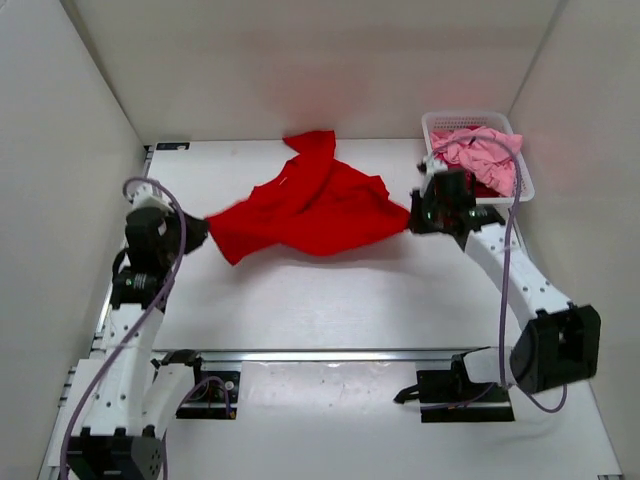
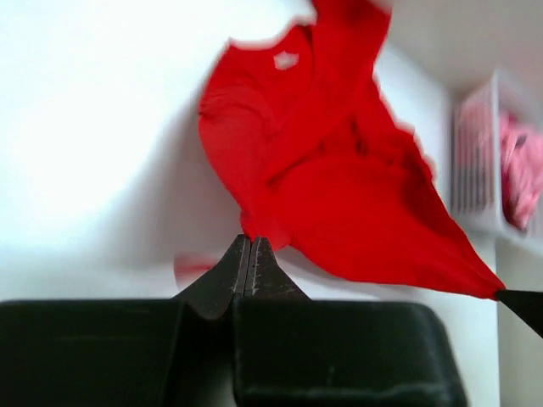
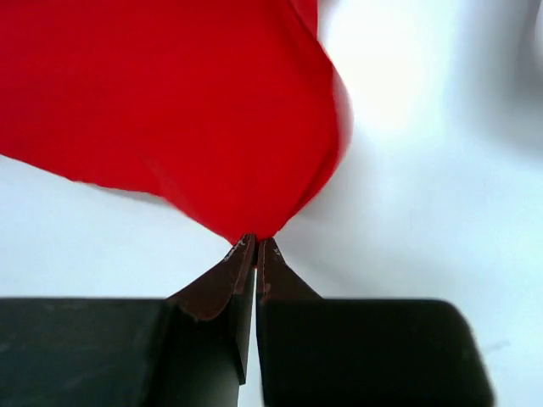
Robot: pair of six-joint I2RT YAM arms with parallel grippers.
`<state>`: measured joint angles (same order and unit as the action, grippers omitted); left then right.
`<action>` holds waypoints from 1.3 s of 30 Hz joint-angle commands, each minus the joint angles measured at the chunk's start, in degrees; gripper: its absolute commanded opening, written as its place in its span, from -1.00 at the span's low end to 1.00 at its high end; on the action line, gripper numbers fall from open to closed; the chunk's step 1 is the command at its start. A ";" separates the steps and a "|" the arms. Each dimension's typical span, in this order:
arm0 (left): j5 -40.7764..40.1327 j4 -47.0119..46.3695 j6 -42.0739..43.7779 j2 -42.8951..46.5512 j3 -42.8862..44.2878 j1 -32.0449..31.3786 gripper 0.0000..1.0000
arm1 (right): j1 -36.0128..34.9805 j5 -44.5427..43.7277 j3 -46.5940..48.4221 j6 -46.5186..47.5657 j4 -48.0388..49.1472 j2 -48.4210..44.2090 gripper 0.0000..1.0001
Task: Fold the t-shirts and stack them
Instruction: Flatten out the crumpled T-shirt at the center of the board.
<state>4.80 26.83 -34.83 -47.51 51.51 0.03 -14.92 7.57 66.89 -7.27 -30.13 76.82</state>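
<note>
A bright red t-shirt (image 1: 310,205) hangs stretched between my two grippers above the middle of the table, its upper part trailing toward the back. My left gripper (image 1: 203,228) is shut on its left corner; in the left wrist view the cloth (image 2: 339,170) runs out from the pinched tips (image 2: 251,241). My right gripper (image 1: 412,222) is shut on the right corner, and the red cloth (image 3: 170,110) fans out from the tips (image 3: 256,241). A light pink t-shirt (image 1: 482,153) lies bunched in the basket, with a darker red one (image 1: 490,186) partly showing beneath it.
A white lattice basket (image 1: 460,121) stands at the back right, just behind my right gripper, and shows at the right edge (image 2: 479,161) of the left wrist view. White walls close in the table on three sides. A metal rail (image 1: 330,355) crosses the near edge.
</note>
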 commanded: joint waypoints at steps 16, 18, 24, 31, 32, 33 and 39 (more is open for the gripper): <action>-9.36 25.47 1.78 15.88 22.55 -8.47 -1.00 | -13.61 -14.06 8.26 -6.62 -16.96 -33.77 -0.99; -10.24 26.43 1.96 9.05 37.54 -10.22 -1.00 | -18.80 -20.99 19.43 -6.62 -19.17 -31.22 -0.99; -21.92 25.99 3.53 -6.17 61.41 -20.14 -1.00 | -24.19 -28.22 51.29 1.37 -22.15 -14.44 -1.00; -9.85 25.30 9.61 -22.09 59.28 -3.93 -1.00 | -1.97 -0.14 48.28 -0.20 -14.27 3.40 -1.00; -8.33 23.03 9.43 -24.02 57.24 -3.73 -1.00 | -2.57 -1.50 45.98 0.23 -11.91 5.60 -1.00; -8.05 21.61 9.43 -25.08 54.95 -3.46 -1.00 | -1.53 -1.77 44.74 0.76 -9.18 6.32 -0.98; 0.74 14.92 1.61 -38.96 59.64 -0.12 -1.00 | 0.60 -1.41 70.90 -0.29 -13.17 29.65 -0.99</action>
<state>-0.73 45.63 -29.21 -86.24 104.64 -1.28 -14.81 3.95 120.33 -6.81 -43.90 102.02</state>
